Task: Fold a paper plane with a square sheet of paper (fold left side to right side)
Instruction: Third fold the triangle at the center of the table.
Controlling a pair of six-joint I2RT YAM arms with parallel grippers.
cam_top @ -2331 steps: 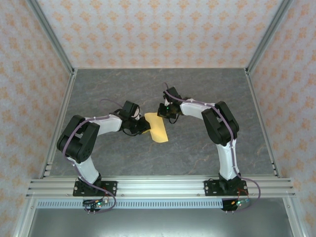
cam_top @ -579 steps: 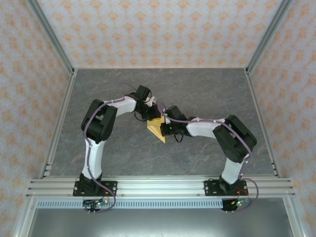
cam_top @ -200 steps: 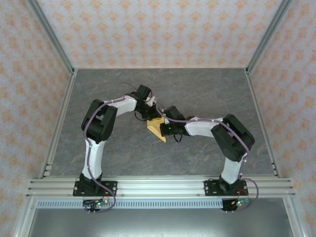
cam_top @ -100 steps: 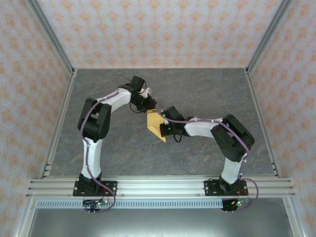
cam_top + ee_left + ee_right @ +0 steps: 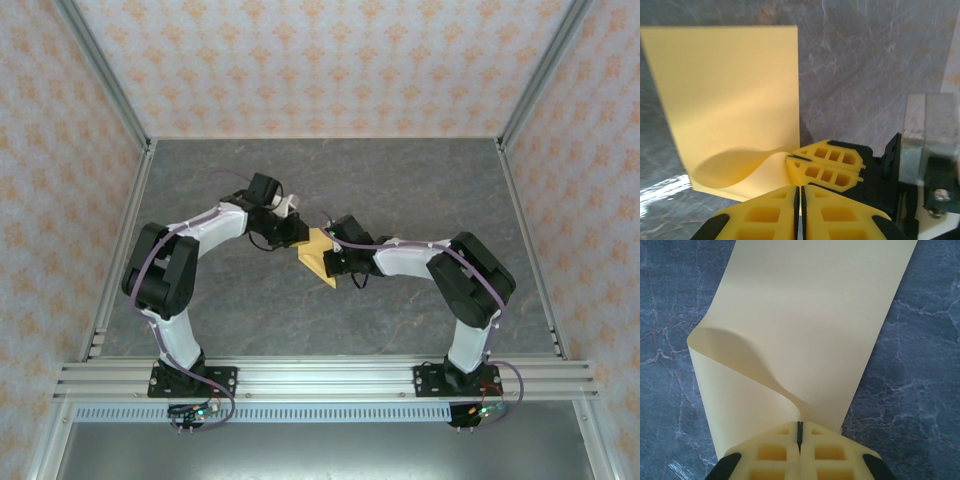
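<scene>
Paper (image 5: 805,325) could crease crooked, since the right hand (image 5: 799,432) pinches 1 curled edge and the left hand (image 5: 799,195) is pressed together, empty.

a grey, marble-veined worktop (image 5: 400,180) sits boxed in by walls (image 5: 330,60) papered pale cream with a repeating orange floral pattern, with silver aluminium posts (image 5: 105,72) at the corners and a slotted aluminium rail (image 5: 330,378) along the near edge, all evenly lit.
</scene>
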